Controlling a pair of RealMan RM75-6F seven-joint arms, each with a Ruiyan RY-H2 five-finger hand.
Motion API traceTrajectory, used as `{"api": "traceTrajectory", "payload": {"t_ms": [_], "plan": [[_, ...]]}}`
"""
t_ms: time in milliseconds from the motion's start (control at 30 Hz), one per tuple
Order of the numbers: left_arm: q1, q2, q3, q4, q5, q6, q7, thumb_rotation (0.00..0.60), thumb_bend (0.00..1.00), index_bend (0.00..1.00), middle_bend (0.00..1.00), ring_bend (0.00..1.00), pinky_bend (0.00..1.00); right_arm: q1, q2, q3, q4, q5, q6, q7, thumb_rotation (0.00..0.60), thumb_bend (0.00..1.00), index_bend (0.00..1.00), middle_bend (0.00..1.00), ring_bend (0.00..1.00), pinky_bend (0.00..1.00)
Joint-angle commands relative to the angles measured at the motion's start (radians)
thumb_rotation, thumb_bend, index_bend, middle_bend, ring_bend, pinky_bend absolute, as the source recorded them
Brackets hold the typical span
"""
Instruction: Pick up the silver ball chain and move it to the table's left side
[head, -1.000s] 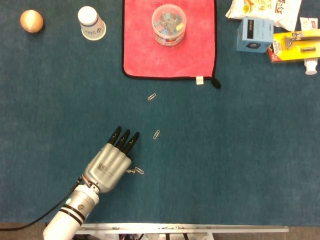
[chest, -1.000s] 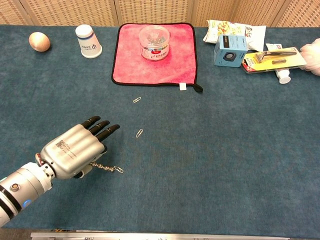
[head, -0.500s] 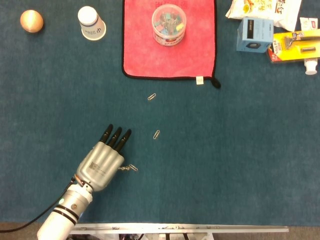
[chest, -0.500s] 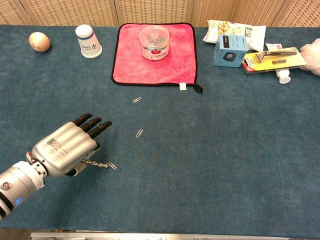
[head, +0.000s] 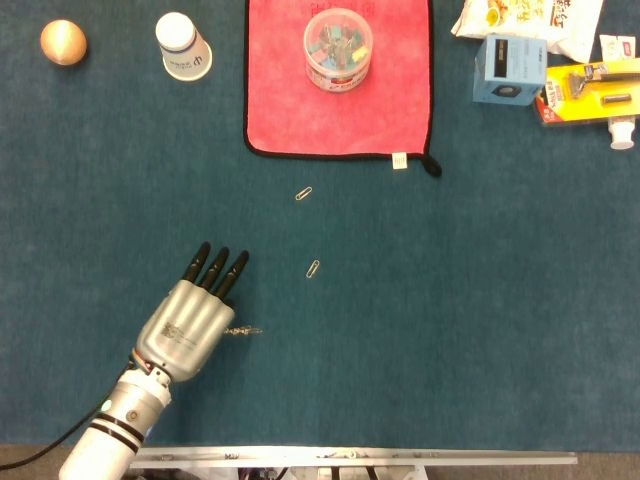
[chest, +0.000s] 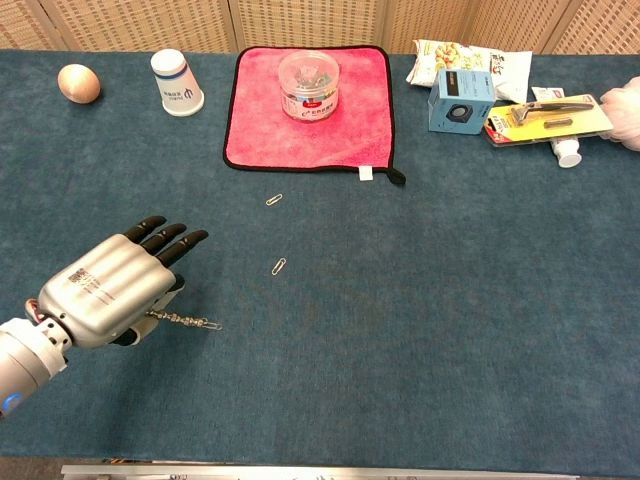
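Note:
My left hand (head: 190, 320) (chest: 110, 288) hovers over the near left part of the blue table, palm down with black fingertips (chest: 170, 235) stretched forward. It holds the silver ball chain (chest: 190, 322) (head: 242, 330) under its palm, and only the short free end sticks out to the right, hanging close to the table. The rest of the chain is hidden beneath the hand. My right hand does not appear in either view.
Two paper clips (head: 314, 268) (head: 304, 193) lie just right of the hand. A pink cloth (head: 270, 110) with a clear tub of clips (head: 337, 47) sits at the back. A white cup (head: 183, 45) and an egg (head: 62, 42) stand far left; boxes and packets (head: 510, 68) far right.
My left hand has travelled steadily to the left, carrying the chain along; the dangling end has trailed after it, away from the nearer paper clip.

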Motion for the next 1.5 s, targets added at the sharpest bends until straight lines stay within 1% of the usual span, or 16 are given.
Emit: {"api": "traceTrajectory", "payload": {"t_ms": [33,400,567,767,967,1167,1367,1500], "plan": [[0.008,0.014,0.003,-0.006,0.009,0.011,-0.009,0.600,0.35,0.57,0.00,0.00,0.06,0.000,0.000,0.000,0.000,-0.001,0.000,-0.001,0.600,0.00,0.08,0.08,0.00,0.00],[0.037,0.069,0.004,-0.030,0.048,0.060,-0.018,0.600,0.35,0.57,0.00,0.00,0.06,-0.001,-0.001,-0.001,0.001,-0.004,0.005,-0.003,0.600,0.00,0.08,0.08,0.00,0.00],[0.054,0.100,-0.002,-0.033,0.048,0.084,-0.025,0.600,0.35,0.57,0.00,0.00,0.06,-0.002,-0.002,0.000,0.001,-0.003,0.006,-0.002,0.600,0.00,0.08,0.08,0.00,0.00],[0.074,0.144,-0.020,-0.032,0.042,0.114,-0.061,0.600,0.35,0.57,0.00,0.00,0.06,-0.001,-0.002,-0.002,0.000,-0.006,0.005,-0.004,0.600,0.00,0.08,0.08,0.00,0.00],[0.088,0.187,-0.046,-0.037,0.049,0.143,-0.103,0.600,0.35,0.57,0.00,0.00,0.06,0.000,-0.003,-0.002,-0.002,-0.006,0.002,-0.009,0.600,0.00,0.08,0.08,0.00,0.00],[0.094,0.211,-0.074,-0.029,0.026,0.148,-0.129,0.600,0.35,0.57,0.00,0.00,0.06,0.002,-0.001,-0.003,-0.005,-0.005,-0.003,-0.011,0.600,0.00,0.08,0.08,0.00,0.00],[0.088,0.215,-0.115,-0.001,-0.033,0.129,-0.160,0.600,0.35,0.57,0.00,0.00,0.06,0.003,0.000,-0.003,-0.007,-0.003,-0.006,-0.010,0.600,0.00,0.08,0.08,0.00,0.00],[0.074,0.206,-0.149,0.034,-0.089,0.102,-0.183,0.600,0.35,0.55,0.00,0.00,0.06,0.003,0.000,-0.002,-0.007,0.000,-0.008,-0.009,0.600,0.00,0.08,0.08,0.00,0.00]]}}
